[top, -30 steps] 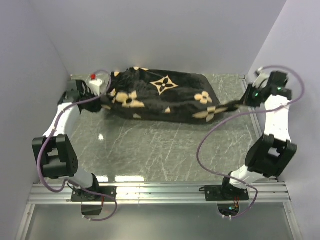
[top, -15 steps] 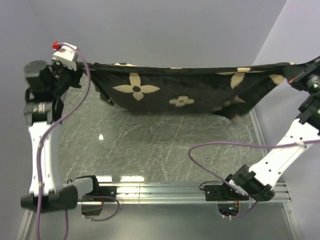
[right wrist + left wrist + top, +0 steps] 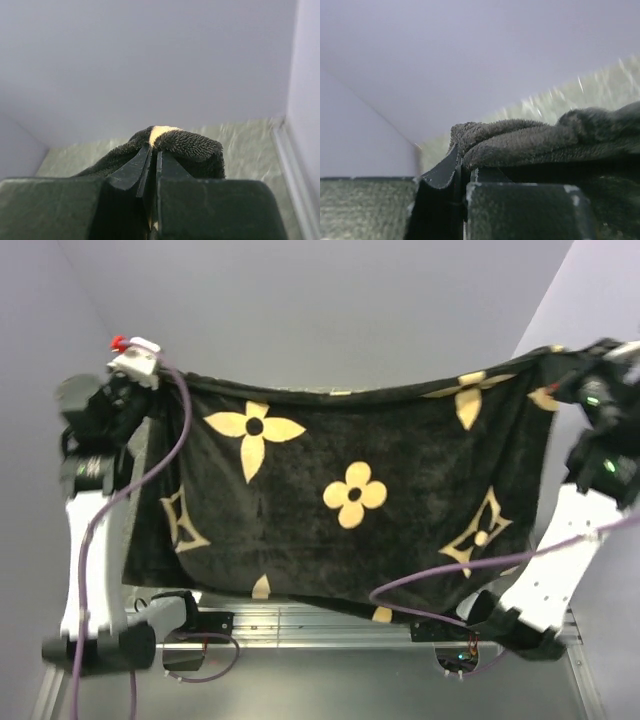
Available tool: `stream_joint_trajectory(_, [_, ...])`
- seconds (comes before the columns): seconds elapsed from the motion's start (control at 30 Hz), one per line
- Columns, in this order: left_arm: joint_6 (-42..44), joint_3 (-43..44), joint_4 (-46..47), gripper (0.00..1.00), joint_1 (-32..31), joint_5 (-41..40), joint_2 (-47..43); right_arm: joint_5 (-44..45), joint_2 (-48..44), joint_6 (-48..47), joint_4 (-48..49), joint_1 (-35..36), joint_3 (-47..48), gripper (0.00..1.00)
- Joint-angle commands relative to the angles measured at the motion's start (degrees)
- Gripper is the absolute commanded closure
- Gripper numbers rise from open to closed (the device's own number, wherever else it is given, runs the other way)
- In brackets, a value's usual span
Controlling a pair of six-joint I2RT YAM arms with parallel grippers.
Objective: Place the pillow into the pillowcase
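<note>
The black pillowcase (image 3: 350,500) with tan flowers and star motifs hangs stretched in the air like a curtain, high above the table. My left gripper (image 3: 150,380) is shut on its upper left corner; the left wrist view shows the plush black fabric (image 3: 530,142) pinched in the jaws. My right gripper (image 3: 570,365) is shut on the upper right corner; the right wrist view shows a black and tan fold (image 3: 175,140) clamped between the fingers. The pillow's white surface is not visible in any view.
The hanging cloth hides most of the green marbled table (image 3: 250,140). Grey walls (image 3: 320,300) close the back and both sides. The metal rail (image 3: 300,625) with the arm bases runs along the near edge.
Both arms have lifted the pillowcase off the table and raised it high and toward the camera. It has gone from a bundle on the table to a spread hanging sheet.
</note>
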Motion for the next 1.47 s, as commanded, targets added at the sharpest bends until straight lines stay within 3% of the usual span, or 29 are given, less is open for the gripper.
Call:
stream_joint_trajectory(0.0, [0.52,-3.06,6.19,1.00,-1.31,-2.34,7.83,16.87,6.60,-9.07,3.04,8.88,-6.71,1.00])
stream_joint_trajectory(0.1, [-0.01,-0.81,7.78,0.96,-2.80,-4.26,18.37,28.55,15.55,-13.38,3.40,16.71,-4.01,1.00])
stream_joint_trajectory(0.13, [-0.45,0.87,7.60,0.84,-3.07,-6.28,25.88,31.37,18.36,-14.78,3.14,19.77,-2.60,1.00])
stream_joint_trajectory(0.17, [-1.15,3.06,5.77,0.53,-3.16,-8.39,29.96,34.79,25.79,-16.01,1.57,21.02,3.68,0.99])
stream_joint_trajectory(0.2, [-2.55,9.61,4.01,0.43,-2.90,-13.37,34.18,41.70,29.60,-16.11,-2.97,21.90,7.83,0.92])
stream_joint_trajectory(0.23, [-4.65,13.68,1.65,0.36,-2.46,-14.29,41.36,43.59,33.21,-15.94,-5.54,22.35,12.05,0.76])
stream_joint_trajectory(0.27, [-5.80,17.89,-1.68,0.23,-1.76,-14.21,44.21,44.74,39.42,-15.24,-8.52,22.61,21.31,0.71])
stream_joint_trajectory(0.3, [-9.29,24.72,-5.63,0.21,0.51,-12.99,46.33,44.75,40.44,-15.58,-10.90,22.88,23.23,0.68])
stream_joint_trajectory(0.33, [-11.24,27.57,-7.59,0.02,1.75,-9.85,48.96,44.93,39.06,-16.37,-9.27,22.97,21.34,0.45])
stream_joint_trajectory(0.4, [-13.80,33.55,-12.50,0.01,4.73,-7.72,50.13,43.71,33.88,-19.52,-6.10,23.67,14.14,0.27])
stream_joint_trajectory(0.57, [-12.14,30.69,-16.39,0.01,6.50,-5.87,44.96,38.10,27.98,-24.63,-10.91,23.50,8.67,0.26])
stream_joint_trajectory(0.67, [-11.97,26.91,-21.39,0.01,6.86,0.08,41.00,32.12,24.03,-26.65,-14.60,23.41,4.28,0.25])
stream_joint_trajectory(0.9, [-12.31,8.84,-21.85,0.01,6.68,5.12,28.70,20.94,15.68,-30.87,-24.89,23.76,-9.59,0.25])
stream_joint_trajectory(1.0, [-12.06,-0.21,-18.43,0.01,5.64,2.86,22.37,19.62,9.36,-31.67,-22.54,24.11,-21.45,0.24])
stream_joint_trajectory(1.03, [-11.88,-2.43,-17.55,0.01,5.28,1.97,19.83,19.27,5.77,-31.41,-21.22,24.37,-28.10,0.17])
stream_joint_trajectory(1.23, [-11.35,-18.87,-12.54,0.01,-0.69,-4.18,11.13,18.03,-6.54,-30.35,-15.06,27.00,-48.61,0.14])
stream_joint_trajectory(1.43, [-11.35,-24.52,-11.21,0.00,-2.98,-1.38,6.19,20.23,-12.54,-30.09,-14.26,29.56,-53.04,0.13])
